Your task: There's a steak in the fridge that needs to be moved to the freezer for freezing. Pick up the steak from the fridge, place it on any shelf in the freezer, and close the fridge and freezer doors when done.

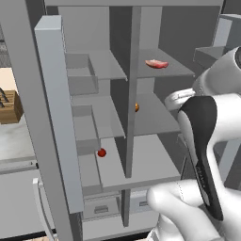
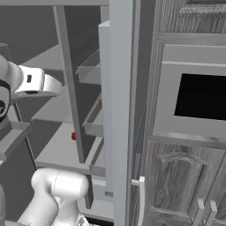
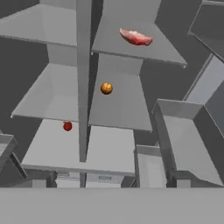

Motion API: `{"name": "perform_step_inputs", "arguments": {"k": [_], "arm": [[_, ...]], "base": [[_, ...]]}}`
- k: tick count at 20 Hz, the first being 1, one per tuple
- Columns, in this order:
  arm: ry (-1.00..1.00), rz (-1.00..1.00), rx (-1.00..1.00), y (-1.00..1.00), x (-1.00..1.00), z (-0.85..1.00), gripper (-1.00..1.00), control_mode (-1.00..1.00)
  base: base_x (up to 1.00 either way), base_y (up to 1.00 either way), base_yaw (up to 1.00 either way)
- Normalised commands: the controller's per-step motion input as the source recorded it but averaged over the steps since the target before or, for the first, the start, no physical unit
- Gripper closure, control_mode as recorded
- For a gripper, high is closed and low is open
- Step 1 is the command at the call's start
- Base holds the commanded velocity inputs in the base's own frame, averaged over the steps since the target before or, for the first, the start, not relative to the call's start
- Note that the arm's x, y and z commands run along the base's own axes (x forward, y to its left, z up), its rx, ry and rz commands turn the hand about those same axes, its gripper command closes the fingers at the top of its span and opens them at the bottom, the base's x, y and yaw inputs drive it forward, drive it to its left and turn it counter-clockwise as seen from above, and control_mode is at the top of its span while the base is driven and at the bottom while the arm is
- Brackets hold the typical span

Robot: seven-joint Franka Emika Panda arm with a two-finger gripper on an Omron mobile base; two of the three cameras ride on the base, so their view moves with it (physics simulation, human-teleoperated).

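Observation:
The steak (image 1: 156,64) (image 3: 136,37), a flat pink-red slab, lies on the top right shelf of the fridge (image 1: 162,122), the right half of the open grey unit. The freezer (image 1: 94,117) is the left half, and its top shelf (image 1: 108,63) (image 3: 39,26) is bare. Both doors stand open: the freezer door (image 1: 54,108) at the left and the fridge door (image 2: 119,110) (image 3: 188,144) at the right. My arm (image 1: 202,141) stands in front of the fridge half, well back from the shelves. My gripper is open, and the hand view shows nothing held in front of it.
A small orange ball (image 1: 137,107) (image 3: 106,88) sits on the middle fridge shelf. A small red ball (image 1: 101,152) (image 3: 67,126) (image 2: 73,136) lies on the lower freezer shelf. Drawers (image 1: 101,207) run along the bottom. A wooden cabinet with a dark oven window (image 2: 203,97) stands to the right.

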Motion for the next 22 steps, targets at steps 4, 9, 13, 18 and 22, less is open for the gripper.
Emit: {"name": "perform_step_inputs", "arguments": {"k": [4,9,13,18,22], "arm": [[-0.04,-0.13,0.28,0.06,-0.27,-0.32,-1.00,-1.00],[0.00,-0.07,0.13,0.05,-0.09,-0.17,-1.00,-1.00],[0.02,-0.02,0.00,0.02,0.00,-0.17,-1.00,-1.00],[0.02,0.00,0.00,0.00,0.00,-0.22,-1.00,-1.00],[0.00,0.00,0.00,0.03,-0.14,-0.06,-1.00,1.00]], "base": [[0.00,0.00,0.00],[0.00,0.00,0.00],[0.00,0.00,0.00],[0.00,0.00,0.00],[-0.14,0.09,0.00]]}}
